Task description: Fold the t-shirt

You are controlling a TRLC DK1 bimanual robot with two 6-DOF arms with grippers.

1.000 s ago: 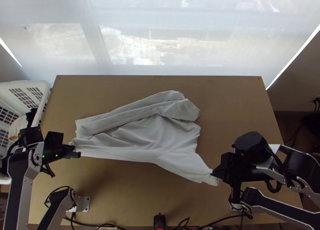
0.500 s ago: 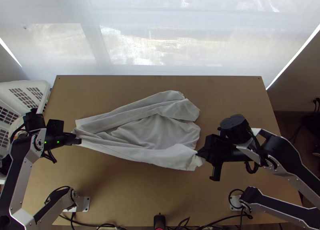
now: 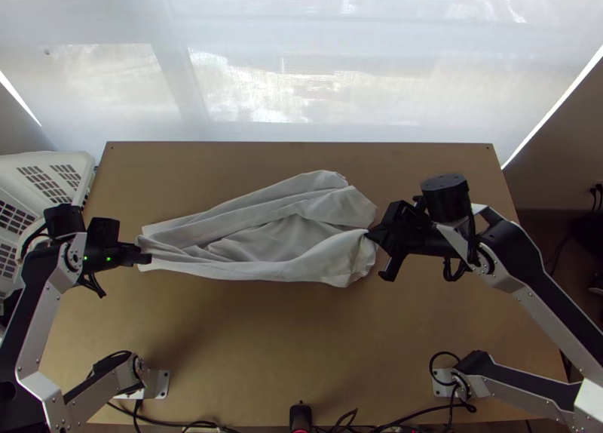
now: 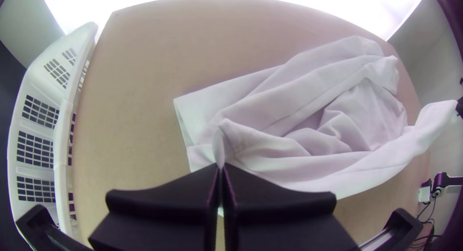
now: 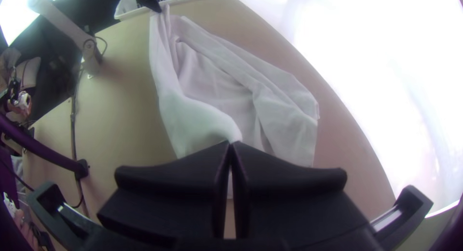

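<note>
In the top view my left gripper (image 3: pixel 143 258) is at the left end of the white t-shirt (image 3: pixel 264 241), and my right gripper (image 3: pixel 371 235) is at its right side. The left wrist view has my left gripper (image 4: pixel 221 166) shut on a gathered edge of the t-shirt (image 4: pixel 289 106). Likewise, in the right wrist view, my right gripper (image 5: pixel 232 144) is shut on a corner of the t-shirt (image 5: pixel 212 77). The cloth lies lengthwise with long folds along its far side; its near edge is stretched between both grippers and turned over part of the middle.
A white slatted basket (image 3: pixel 56 161) stands at the table's left edge. Cables and a small black device (image 3: pixel 300 416) are at the near edge of the wooden table (image 3: pixel 301 357). Bare wood surrounds the cloth.
My right gripper has moved away from the near edge, up the picture and slightly left, bringing the shirt's near right corner with it. My left gripper has shifted slightly up the picture, still holding cloth.
</note>
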